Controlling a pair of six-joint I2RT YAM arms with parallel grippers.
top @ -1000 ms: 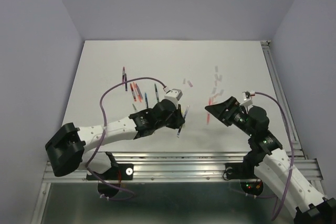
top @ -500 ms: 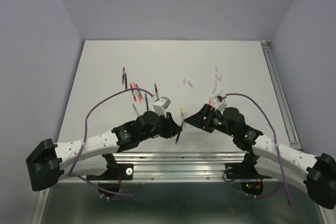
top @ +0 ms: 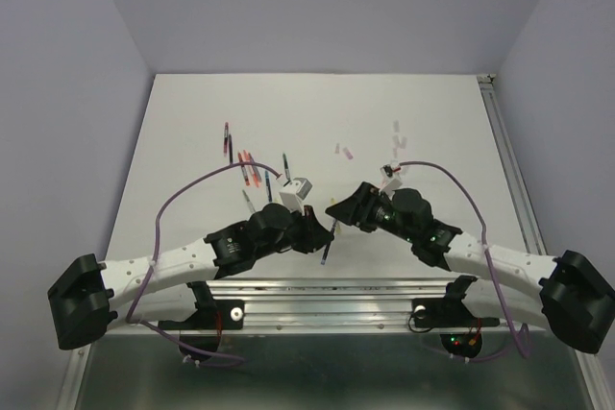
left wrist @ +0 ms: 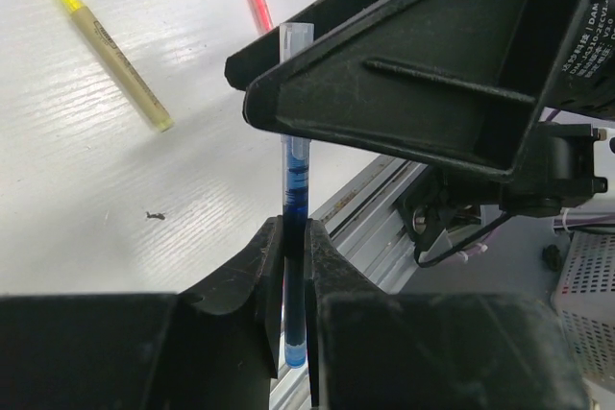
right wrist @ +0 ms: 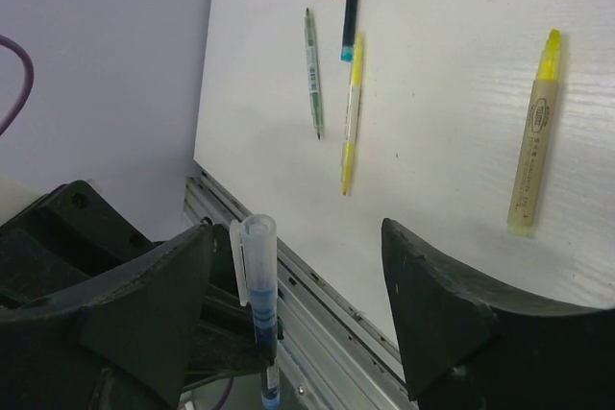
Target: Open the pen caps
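Meeting lilac walls [top: 317,7], the white table [top: 192,112] holds pens [top: 227,139] and pen caps [top: 395,128].

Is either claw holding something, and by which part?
The left gripper pinches a blue pen by its barrel. The right gripper holds nothing: its jaws stand open either side of the pen cap.

One pen cap [right wrist: 257,247] is a short, clear, translucent tube seated on the upper end of a blue pen [left wrist: 294,189], which stands nearly upright over the near part of the table [top: 192,122]. Blue shows through the cap's lower part. Several loose caps [top: 395,128], pale or pinkish, lie flat and scattered on the table's far right area, apart from one another.
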